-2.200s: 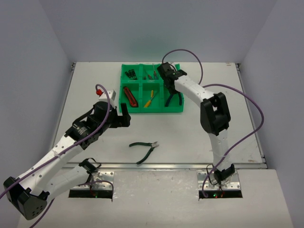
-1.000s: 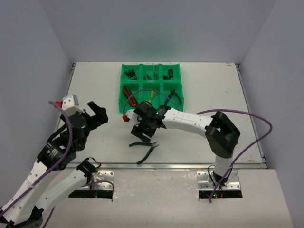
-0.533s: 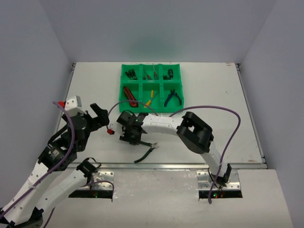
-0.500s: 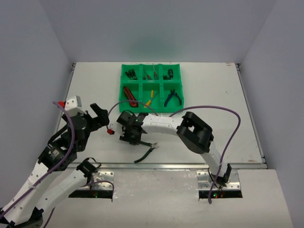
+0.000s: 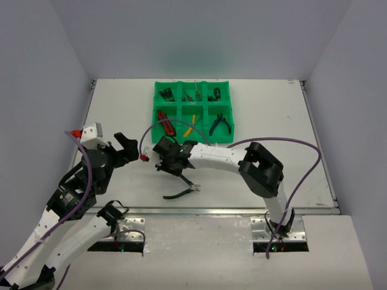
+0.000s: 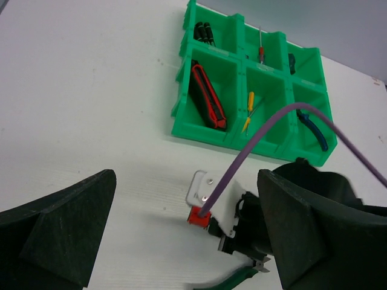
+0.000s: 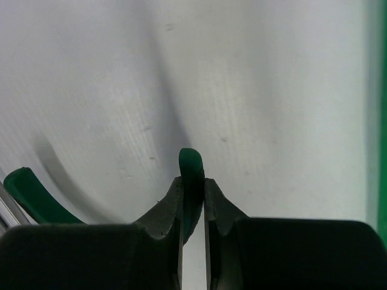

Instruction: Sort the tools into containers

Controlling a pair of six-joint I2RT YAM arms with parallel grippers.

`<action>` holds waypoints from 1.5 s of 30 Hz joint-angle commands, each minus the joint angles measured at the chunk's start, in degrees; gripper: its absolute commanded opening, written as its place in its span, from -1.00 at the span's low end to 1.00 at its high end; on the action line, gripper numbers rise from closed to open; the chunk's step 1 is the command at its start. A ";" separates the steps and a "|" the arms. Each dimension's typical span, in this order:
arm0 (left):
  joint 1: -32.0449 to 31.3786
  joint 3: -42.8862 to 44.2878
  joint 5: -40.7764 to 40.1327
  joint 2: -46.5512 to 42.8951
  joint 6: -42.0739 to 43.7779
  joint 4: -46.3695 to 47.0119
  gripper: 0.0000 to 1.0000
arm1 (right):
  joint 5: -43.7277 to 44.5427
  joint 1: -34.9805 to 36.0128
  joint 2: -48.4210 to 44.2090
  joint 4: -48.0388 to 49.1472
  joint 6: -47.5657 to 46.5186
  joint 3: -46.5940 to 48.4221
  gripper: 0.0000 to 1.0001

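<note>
Right gripper point(image 5: 175, 164) was clamped on one handle of the green-handled pliers point(image 5: 180, 192), near of the green tray point(image 5: 152, 122). Left gripper point(image 5: 126, 148) stood wide open, empty, left.

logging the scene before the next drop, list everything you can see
table: 1, white, under everything
tray: 1, green, far middle of table
utility knife: 1, red-black, near-left compartment
screwdriver: 1, yellow, near-middle compartment
tray pliers: 1, blue, near-right compartment
small screwdrivers: count unclear, dark and red, far row
loose pliers: 1, green, near side of table
left gripper: 1, black, open, empty
right gripper: 1, black, shut on one loose pliers handle
</note>
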 commanded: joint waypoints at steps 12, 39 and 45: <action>-0.21 -0.56 2.98 1.74 2.25 3.98 1.00 | 24.08 -35.93 -13.74 0.62 39.12 11.71 -1.00; -0.13 -1.07 4.91 1.47 3.13 4.96 1.00 | 32.71 -38.05 -2.84 -0.44 61.81 8.31 -1.00; -0.21 -1.07 4.84 1.39 3.13 4.96 1.00 | 32.92 -37.72 0.27 -4.24 62.62 12.03 -0.96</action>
